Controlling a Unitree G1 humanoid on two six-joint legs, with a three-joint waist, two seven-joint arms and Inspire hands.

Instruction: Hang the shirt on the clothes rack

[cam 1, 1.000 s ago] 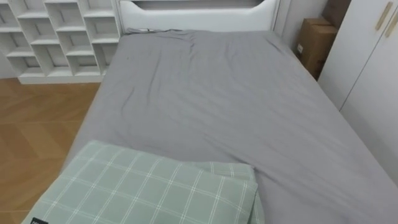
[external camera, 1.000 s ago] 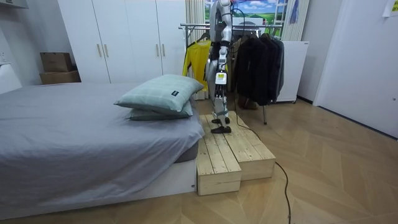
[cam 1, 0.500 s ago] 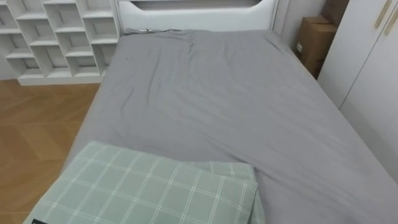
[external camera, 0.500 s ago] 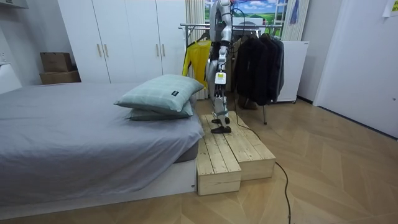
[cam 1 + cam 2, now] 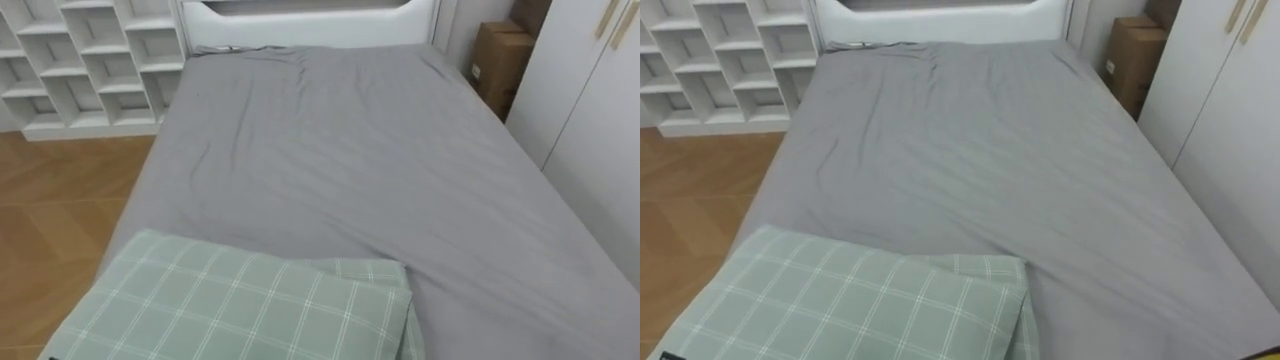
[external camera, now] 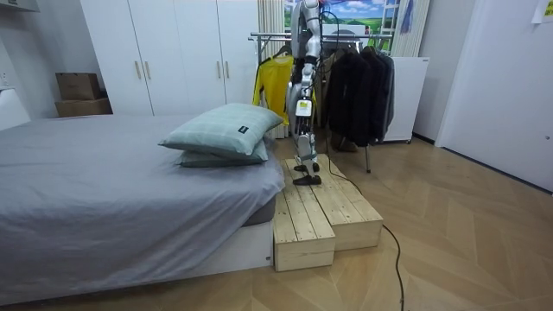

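Room view: robot on platform (image 6: pixel 333 212) between bed (image 6: pixel 104 190) and clothes rack (image 6: pixel 270 36)

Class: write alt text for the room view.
The robot stands on a wooden platform between a grey bed with two stacked pillows and a clothes rack of dark coats and a yellow garment.

A yellow garment (image 6: pixel 270 86) hangs straight down at the end of a metal clothes rack (image 6: pixel 270 36) on the room view's left. Several dark coats (image 6: pixel 361 95) hang bunched close together along the rail's right end.
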